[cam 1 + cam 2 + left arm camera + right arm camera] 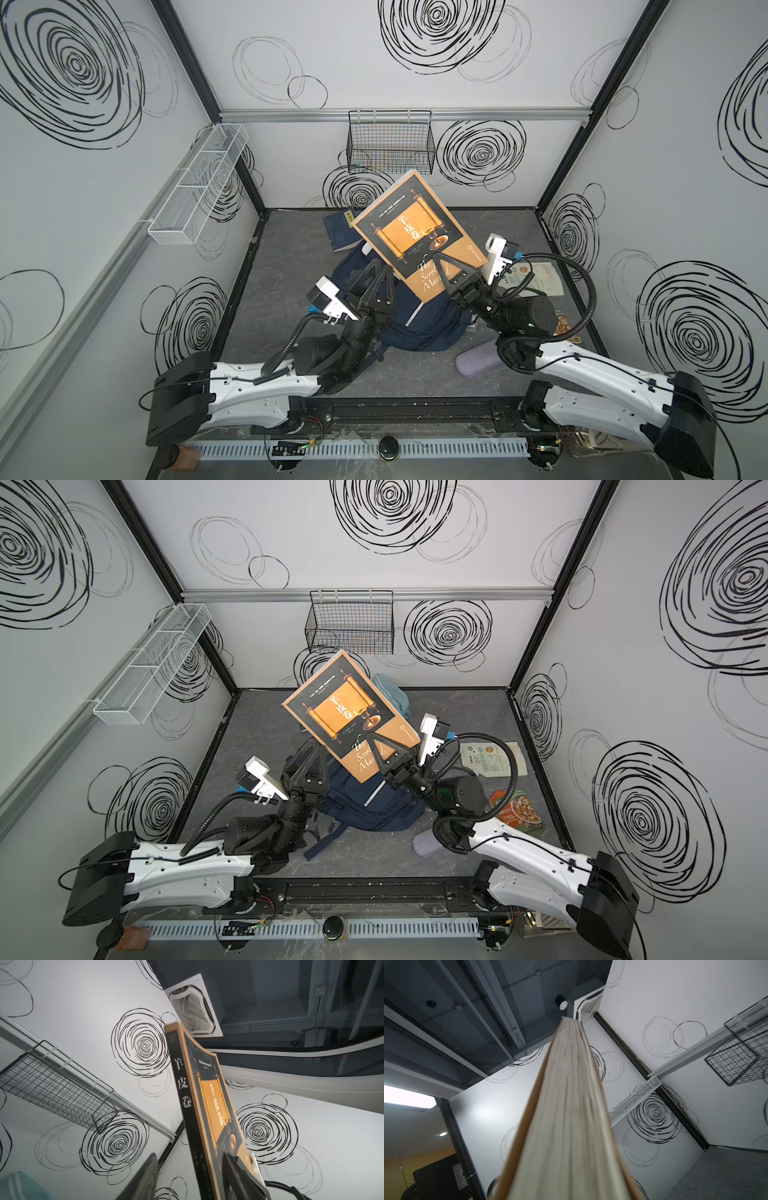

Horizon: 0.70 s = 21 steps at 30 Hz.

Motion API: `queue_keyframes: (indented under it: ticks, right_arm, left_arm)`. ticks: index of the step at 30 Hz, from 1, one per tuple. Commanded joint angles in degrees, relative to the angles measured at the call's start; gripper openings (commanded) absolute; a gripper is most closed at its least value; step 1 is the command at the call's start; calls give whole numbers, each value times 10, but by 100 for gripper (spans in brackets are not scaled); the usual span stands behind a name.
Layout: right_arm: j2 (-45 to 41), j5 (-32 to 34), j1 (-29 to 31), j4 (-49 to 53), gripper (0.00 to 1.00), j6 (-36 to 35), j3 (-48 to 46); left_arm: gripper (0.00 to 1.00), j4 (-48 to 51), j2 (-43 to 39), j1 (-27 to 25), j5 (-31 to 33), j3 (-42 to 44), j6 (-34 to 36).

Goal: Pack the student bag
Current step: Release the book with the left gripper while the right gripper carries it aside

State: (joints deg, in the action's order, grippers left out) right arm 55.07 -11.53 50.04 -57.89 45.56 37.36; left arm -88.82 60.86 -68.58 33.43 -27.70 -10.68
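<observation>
A book (pixel 415 224) with a black and orange cover stands tilted in the air above the student bag (pixel 424 330), a navy backpack lying in the middle of the floor. In both top views my right gripper (pixel 442 262) is shut on the book's lower cover. The right wrist view shows only the book's page edge (pixel 566 1115), not my fingers. My left gripper (pixel 380 268) is open at the book's spine side. In the left wrist view the book's spine (pixel 187 1105) stands between the open fingers (pixel 145 1178), with a gap on the spine side.
A dark blue notebook (pixel 340 232) lies behind the bag, and a light blue pouch (pixel 390 696) near the back wall. Snack packets (pixel 490 758) (pixel 519 808) and a lavender case (pixel 478 361) lie at the right. A black wire basket (pixel 390 143) and a white mesh shelf (pixel 195 183) hang on the walls.
</observation>
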Motion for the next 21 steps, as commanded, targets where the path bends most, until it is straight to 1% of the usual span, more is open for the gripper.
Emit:
queue_keyframes:
  ticks: [1, 2, 3, 4, 5, 6, 8, 10, 11, 15, 18, 21]
  right_arm:
    - [-64, 52, -34, 122, 0, -73, 31]
    - [-80, 70, -45, 166, 0, -87, 34]
    - [-97, 91, -55, 203, 0, -102, 36]
    - [-109, 110, -64, 237, 0, -113, 37]
    - [-122, 131, -74, 283, 0, -127, 43]
    - [-131, 149, -86, 324, 0, -141, 47]
    - [-146, 177, -105, 373, 0, -165, 40]
    - [-157, 194, -130, 417, 0, -170, 31]
    - [-161, 191, -147, 440, 0, -170, 28]
    - [-182, 171, -203, 499, 0, -155, 8]
    - [-200, 173, -236, 521, 0, -145, -13]
    - [-211, 160, -267, 543, 0, -147, -14]
  left_arm:
    - [58, -9, -81, 4, 65, 28, 39]
    - [59, 115, -114, 10, 88, 13, 31]
    - [62, 278, -141, 22, 111, -18, 1]
    - [65, 401, -152, 41, 122, -45, -34]
    - [69, 499, -154, 67, 111, -67, -65]
    - [72, 571, -152, 90, 87, -78, -82]
    - [76, 666, -142, 128, 39, -93, -114]
    - [78, 733, -121, 158, -21, -113, -130]
    - [79, 762, -104, 169, -48, -124, -132]
    - [85, 856, -12, 172, -87, -176, -132]
    - [87, 877, 53, 165, -132, -204, -135]
    - [87, 884, 107, 149, -167, -232, -133]
